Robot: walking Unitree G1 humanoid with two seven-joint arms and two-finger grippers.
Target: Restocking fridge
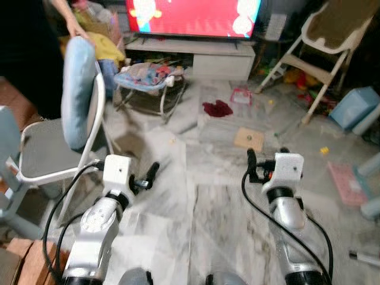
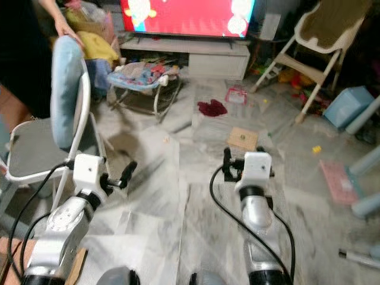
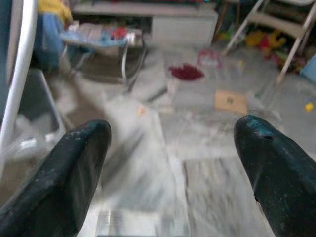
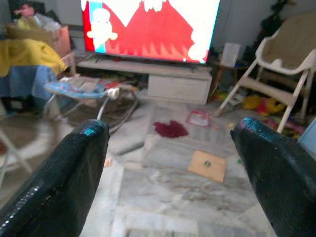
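Walking is the step in hand, by my reading: no fridge and no stock for it can be made out, so the thing the task wants lies somewhere off from this living room.

Left eye view: the left gripper (image 1: pixel 148 177) at 8 o'clock and the right gripper (image 1: pixel 254 166) at 4 o'clock are both raised over bare marble floor (image 1: pixel 196 208), carrying nothing. A grey chair (image 1: pixel 59 142) stands at 9 o'clock with a person's hand (image 1: pixel 76 28) on its blue backrest. At 12 o'clock a television (image 1: pixel 193 16) glows red above a baby bouncer (image 1: pixel 148 77); a white high chair (image 1: pixel 323 53) leans at 2 o'clock.

Right eye view: a cardboard square (image 2: pixel 243 138) and a dark red cloth (image 2: pixel 212 107) lie ahead on the floor.

Left wrist view: the fingers (image 3: pixel 74 173) are spread wide apart, empty.

Right wrist view: its fingers (image 4: pixel 74 168) also gape wide, empty.

Doing this well probably means turning slowly, keeping clear of the chair and person, and stepping around floor clutter.
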